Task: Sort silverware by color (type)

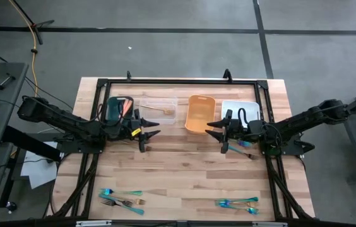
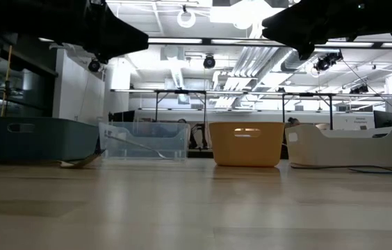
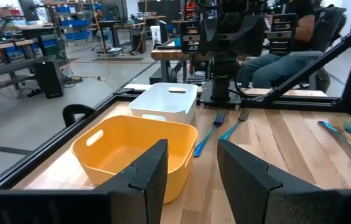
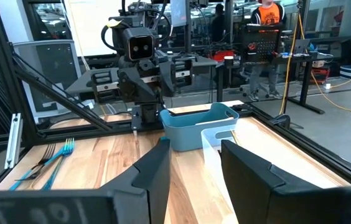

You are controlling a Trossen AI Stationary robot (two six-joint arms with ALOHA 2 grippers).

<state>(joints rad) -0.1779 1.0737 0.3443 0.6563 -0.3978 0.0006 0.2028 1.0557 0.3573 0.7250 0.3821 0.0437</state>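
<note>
My left gripper point(image 1: 153, 131) point(image 3: 191, 158) hovers open above the table, in front of the teal bin point(image 1: 118, 108) and the clear bin point(image 1: 159, 107). My right gripper point(image 1: 211, 130) point(image 4: 194, 162) hovers open in front of the orange bin point(image 1: 199, 114) and the white bin point(image 1: 240, 111). The two grippers face each other. Teal-handled forks lie flat on the wood in three places: near the left near corner point(image 1: 121, 198), near the right near corner point(image 1: 237, 203), and under my right arm point(image 1: 247, 149) point(image 3: 208, 135). A gold utensil point(image 1: 163, 111) lies in the clear bin. Salmon-orange pieces point(image 1: 126, 106) show in the teal bin.
The four bins stand in a row along the table's far edge. A black frame point(image 1: 184, 81) runs around the table top. The bare wood in the middle point(image 1: 184, 170) lies between the fork groups. People sit and stand in the room beyond the table point(image 3: 287, 43) point(image 4: 269, 25).
</note>
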